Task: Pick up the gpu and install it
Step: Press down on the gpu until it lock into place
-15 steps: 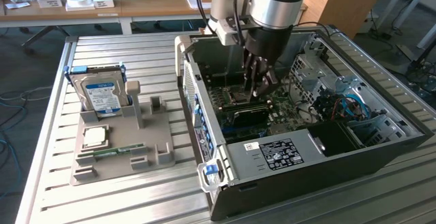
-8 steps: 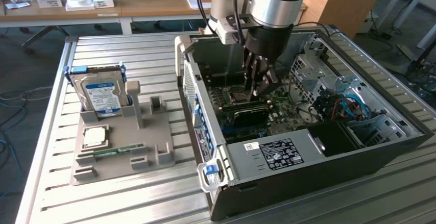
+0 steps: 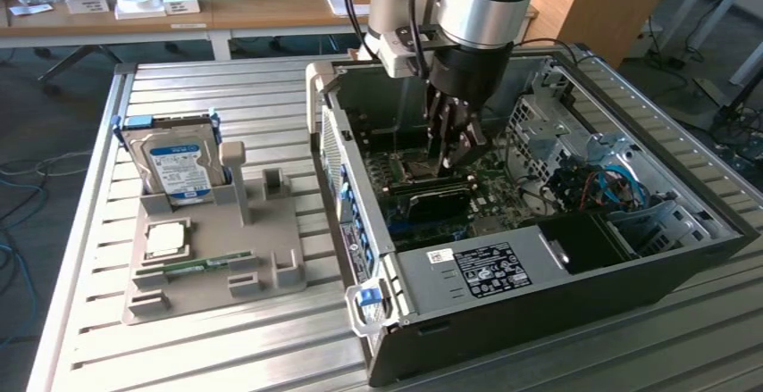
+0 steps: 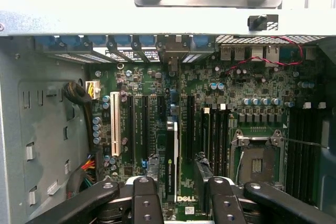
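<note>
Setting: a computer case [image 3: 560,271] lies open on its side on a slatted metal table [image 3: 179,88], with the robot arm reaching down into it from above.

Gripper: the gripper [image 3: 459,155] hangs low inside the case, just over the motherboard [image 4: 210,93]. In the wrist view its fingers [image 4: 144,198] stand well apart.

Gpu: the gpu [image 4: 172,145] stands on edge on the motherboard, in line with the expansion slots, near the middle of the board. One end points at the case's rear wall. In the exterior view it shows as a dark slab [image 3: 431,200] directly beneath the gripper.

Gripper and gpu: the wrist view has the card's top edge running between the two fingertips [image 4: 202,167] — one pad on each side. A strip of board shows between the card and one pad, so the jaws are not clamped on it. Contact on the other side cannot be made out.

Nearby on the board: an empty processor socket [image 4: 257,163] sits beside the gpu.

On the table: a grey parts fixture [image 3: 274,231] sits at the exterior view's left of the case — it holds a blue-labelled hard drive [image 3: 179,167] upright, with a processor chip [image 3: 164,238] and a RAM stick [image 3: 205,265] lying flat.
</note>
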Controlling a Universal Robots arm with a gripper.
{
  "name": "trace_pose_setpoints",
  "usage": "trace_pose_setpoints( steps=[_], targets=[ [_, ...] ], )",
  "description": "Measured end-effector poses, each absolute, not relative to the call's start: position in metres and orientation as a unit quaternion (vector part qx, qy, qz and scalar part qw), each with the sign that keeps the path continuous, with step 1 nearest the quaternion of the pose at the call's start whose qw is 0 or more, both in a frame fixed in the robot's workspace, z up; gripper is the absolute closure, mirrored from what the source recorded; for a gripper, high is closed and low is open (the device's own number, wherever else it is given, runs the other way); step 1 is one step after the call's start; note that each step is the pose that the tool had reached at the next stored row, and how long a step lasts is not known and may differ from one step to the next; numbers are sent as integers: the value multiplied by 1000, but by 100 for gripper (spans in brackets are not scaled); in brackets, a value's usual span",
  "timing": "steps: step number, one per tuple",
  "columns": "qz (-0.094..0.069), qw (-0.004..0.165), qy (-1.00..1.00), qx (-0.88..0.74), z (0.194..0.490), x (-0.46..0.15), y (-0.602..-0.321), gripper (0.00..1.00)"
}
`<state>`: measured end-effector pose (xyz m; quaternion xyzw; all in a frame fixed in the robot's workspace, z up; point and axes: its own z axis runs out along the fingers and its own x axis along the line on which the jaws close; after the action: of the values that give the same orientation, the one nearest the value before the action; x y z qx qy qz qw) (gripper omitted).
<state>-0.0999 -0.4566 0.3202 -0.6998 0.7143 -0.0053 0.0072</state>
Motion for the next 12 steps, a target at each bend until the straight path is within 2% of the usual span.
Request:
trace_pose_setpoints(
  steps=[2, 5, 6, 8, 12],
  targets=[
    [-5, 7, 714, -700, 320, -100, -457, 61],
    [-5, 7, 714, -700, 320, -100, -457, 79],
    [-5, 7, 714, -700, 320, -100, -457, 79],
    [-5, 7, 714, -700, 320, -100, -457, 89],
    [-5, 7, 714, -700, 320, -100, -457, 89]
  ],
)
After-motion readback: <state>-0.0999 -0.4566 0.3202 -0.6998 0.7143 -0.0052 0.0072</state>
